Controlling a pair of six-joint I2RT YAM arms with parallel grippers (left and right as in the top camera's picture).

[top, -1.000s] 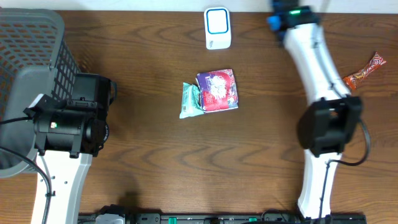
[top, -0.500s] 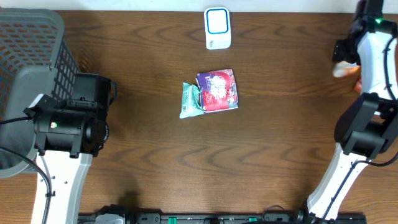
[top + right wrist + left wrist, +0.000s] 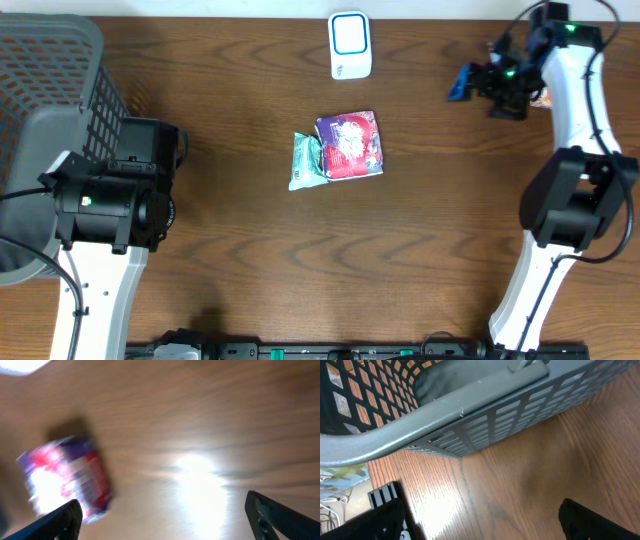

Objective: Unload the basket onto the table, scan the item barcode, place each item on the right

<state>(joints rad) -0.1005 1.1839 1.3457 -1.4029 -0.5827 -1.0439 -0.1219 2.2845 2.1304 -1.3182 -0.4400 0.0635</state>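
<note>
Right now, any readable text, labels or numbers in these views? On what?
None readable.
Purple packet: has printing, too small to read from overhead and motion-blurred in the right wrist view.
Green packet: print too small to read.
White scanner: no legible marking.

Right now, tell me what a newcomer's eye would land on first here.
The purple and red packet in the middle of the dark wooden table, a green packet against its left side, draws the eye first. Next come the grey mesh basket at the far left corner and the white scanner at the far edge.
</note>
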